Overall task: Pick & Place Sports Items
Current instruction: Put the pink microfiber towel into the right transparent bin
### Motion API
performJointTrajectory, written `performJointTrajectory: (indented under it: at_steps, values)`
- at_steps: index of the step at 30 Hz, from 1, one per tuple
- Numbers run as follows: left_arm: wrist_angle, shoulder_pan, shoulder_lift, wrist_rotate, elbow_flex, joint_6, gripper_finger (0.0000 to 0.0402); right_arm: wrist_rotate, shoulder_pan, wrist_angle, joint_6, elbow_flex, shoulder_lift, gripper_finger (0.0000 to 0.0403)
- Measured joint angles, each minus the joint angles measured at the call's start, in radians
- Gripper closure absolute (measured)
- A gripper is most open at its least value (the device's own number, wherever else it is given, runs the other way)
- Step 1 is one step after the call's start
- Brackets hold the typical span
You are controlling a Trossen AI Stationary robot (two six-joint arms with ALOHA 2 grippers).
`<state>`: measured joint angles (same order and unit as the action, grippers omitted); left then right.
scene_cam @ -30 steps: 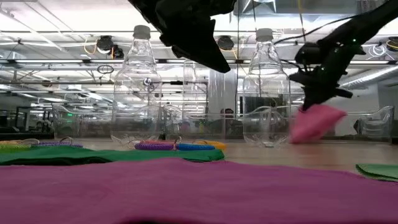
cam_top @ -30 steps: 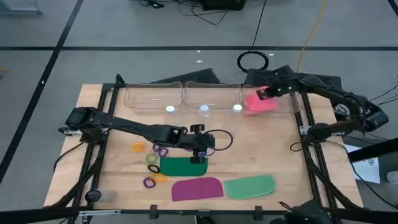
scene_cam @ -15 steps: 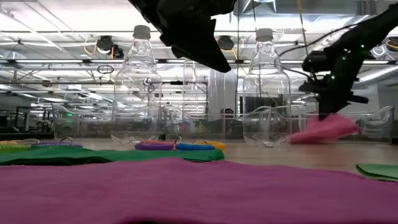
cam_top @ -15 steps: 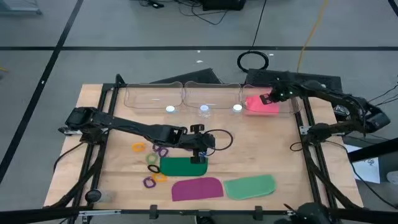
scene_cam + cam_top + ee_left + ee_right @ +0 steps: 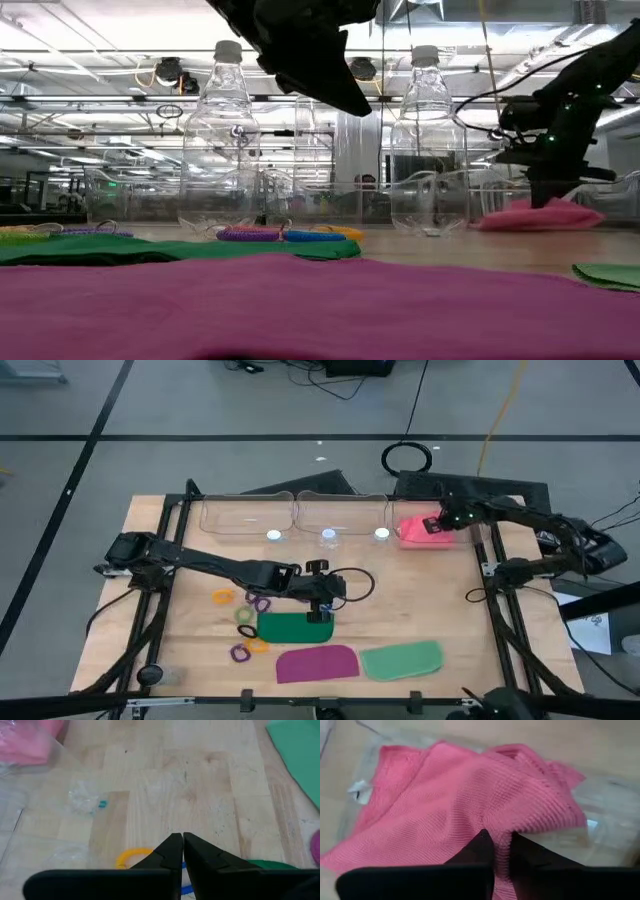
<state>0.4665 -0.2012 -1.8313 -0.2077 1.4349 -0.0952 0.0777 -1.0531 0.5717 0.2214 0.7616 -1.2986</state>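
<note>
The pink piece (image 5: 418, 530) lies crumpled in the rightmost clear tray (image 5: 470, 532) at the far edge. My right gripper (image 5: 443, 522) points down on it, shut on its cloth. The dark green piece (image 5: 290, 627), the purple piece (image 5: 317, 663) and the light green piece (image 5: 402, 660) lie flat on the table near the front. Several small rings (image 5: 248, 622) lie left of the dark green piece. My left gripper (image 5: 325, 612) hangs shut and holding nothing over the dark green piece's far right corner. My right gripper pinches a raised fold of the pink piece (image 5: 498, 822) between its two fingers (image 5: 482, 845). They come from above, slanting down. The piece lies slack on the tray's floor (image 5: 540, 216), spread out around the fingers.
Three clear trays (image 5: 340, 513) stand in a row along the far edge. Clear bottles (image 5: 222, 140) stand just in front of them. A yellow ring (image 5: 131, 856) lies under my left gripper. Bare wood shows between the trays and the flat pieces.
My right gripper has gone down and toward the table's right edge with the pink piece. The piece hung bunched below the fingers a second ago. It now lies spread on the tray's floor.
</note>
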Motion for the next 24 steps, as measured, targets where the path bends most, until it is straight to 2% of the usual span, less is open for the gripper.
performJointTrajectory:
  at_steps: [5, 10, 14, 21, 24]
  values:
    - [0.0, 0.0, 0.0, 0.0, 0.0, 0.0, 0.0382, -0.028, 0.0, -0.046, -0.001, 0.0, 0.041, 0.0321]
    - [0.001, 0.0, 0.0, 0.0, 0.0, 0.0, 0.0382, -0.113, 0.0, -0.066, -0.051, 0.0, 0.106, 0.0253]
    - [0.001, 0.0, 0.0, 0.0, 0.0, 0.001, 0.0382, -0.122, 0.0, -0.072, -0.073, 0.0, 0.149, 0.0213]
    - [0.001, 0.0, 0.0, -0.001, 0.0, 0.003, 0.0382, -0.122, 0.001, -0.08, -0.077, 0.0, 0.211, 0.0193]
    - [0.001, 0.0, 0.0, -0.001, 0.0, 0.003, 0.0382, -0.07, 0.001, -0.08, -0.094, 0.0, 0.251, 0.0196]
